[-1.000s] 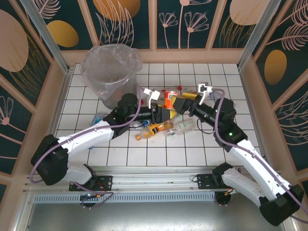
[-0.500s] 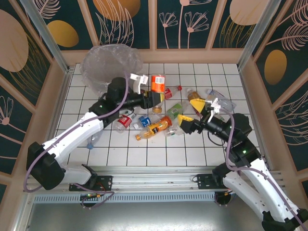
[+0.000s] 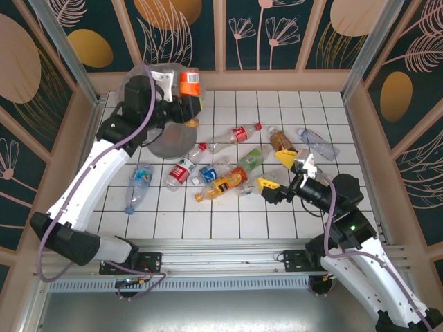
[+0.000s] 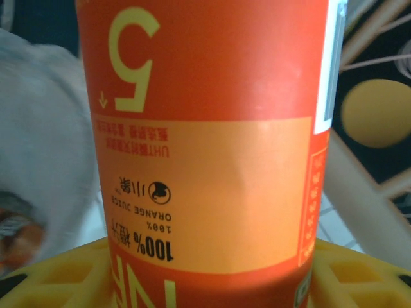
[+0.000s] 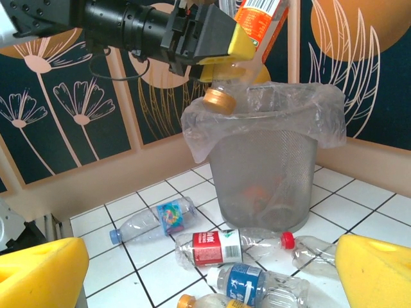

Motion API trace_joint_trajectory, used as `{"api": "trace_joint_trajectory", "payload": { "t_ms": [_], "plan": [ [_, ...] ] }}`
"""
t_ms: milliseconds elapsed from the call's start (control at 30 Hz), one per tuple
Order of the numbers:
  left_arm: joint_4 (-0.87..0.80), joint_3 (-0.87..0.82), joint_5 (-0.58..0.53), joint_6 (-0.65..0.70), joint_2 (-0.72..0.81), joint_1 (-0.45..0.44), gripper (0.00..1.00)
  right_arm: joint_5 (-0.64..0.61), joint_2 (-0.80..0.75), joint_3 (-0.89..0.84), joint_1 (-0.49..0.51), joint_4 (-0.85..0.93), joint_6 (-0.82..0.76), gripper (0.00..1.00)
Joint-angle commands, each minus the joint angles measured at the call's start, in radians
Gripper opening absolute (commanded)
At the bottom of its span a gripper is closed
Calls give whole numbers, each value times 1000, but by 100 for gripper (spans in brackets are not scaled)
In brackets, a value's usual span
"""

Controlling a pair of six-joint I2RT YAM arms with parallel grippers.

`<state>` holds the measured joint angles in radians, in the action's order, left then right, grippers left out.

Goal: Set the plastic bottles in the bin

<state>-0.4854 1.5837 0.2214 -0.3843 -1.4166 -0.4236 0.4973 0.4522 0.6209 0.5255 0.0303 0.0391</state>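
The left arm is stretched up and away toward the far-left corner, its wrist above the bin (image 5: 270, 167). The left gripper (image 3: 185, 98) is clamped on an orange-labelled bottle (image 3: 190, 83) — held tilted, gold cap down (in the right wrist view the cap hangs just over the bin's bagged rim). The right arm reaches in high above the bottles, with the right gripper (image 3: 277, 173) spread wide and holding nothing. The other bottles (image 3: 228, 181) lie loose on the tiled table (image 3: 311, 111) — from front-left of the bin to beyond the right gripper.
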Motion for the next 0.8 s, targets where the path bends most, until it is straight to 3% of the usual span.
{"api": "trace_joint_trajectory", "payload": {
  "t_ms": [0,367,767],
  "plan": [
    [-114,81,-119,106,-48,50,55,-12,-7,-14,7,-44,5,99],
    [-207,276,-346,256,-230,144,55,-20,0,-15,7,-42,7,99],
    [-251,317,-343,333,-395,209,56,-39,21,0,7,-21,31,99]
  ]
}}
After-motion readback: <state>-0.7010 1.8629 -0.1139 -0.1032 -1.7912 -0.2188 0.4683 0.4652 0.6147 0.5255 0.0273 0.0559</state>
